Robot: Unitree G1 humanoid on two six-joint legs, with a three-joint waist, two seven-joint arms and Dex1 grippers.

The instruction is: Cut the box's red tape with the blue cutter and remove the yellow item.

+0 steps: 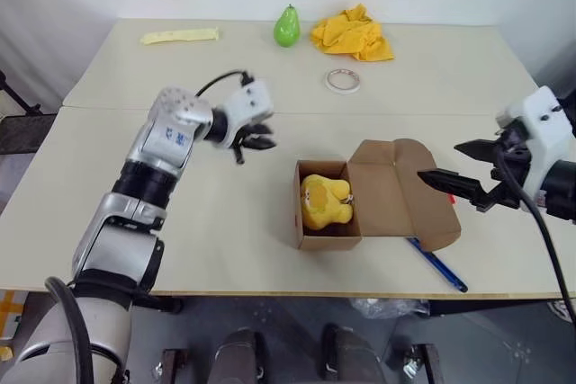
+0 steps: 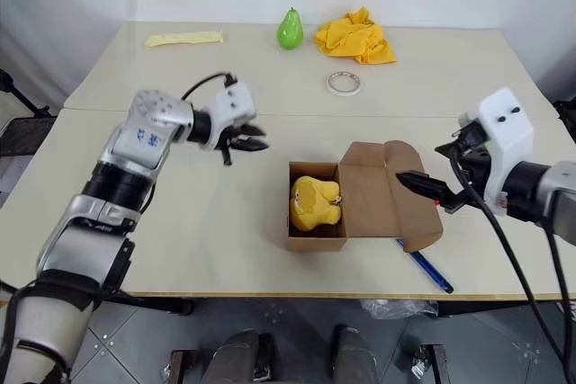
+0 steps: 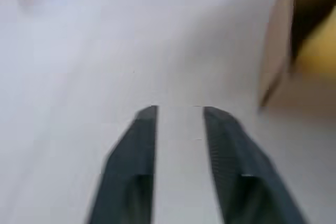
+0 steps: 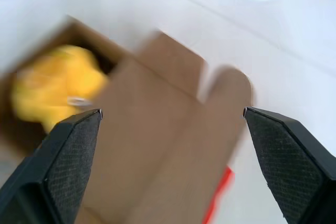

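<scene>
The brown box stands open at mid-table, its lid folded out flat to the right. Inside it lies the yellow item. A strip of red tape shows at the lid's edge in the right wrist view. The blue cutter lies on the table in front of the lid, near the front edge. My left gripper hovers left of and behind the box, open and empty. My right gripper hangs over the lid's right end, open wide with nothing between its fingers.
At the back of the table are a green pear, a yellow-orange cloth and a pale yellow strip. A whitish tape ring lies behind the box.
</scene>
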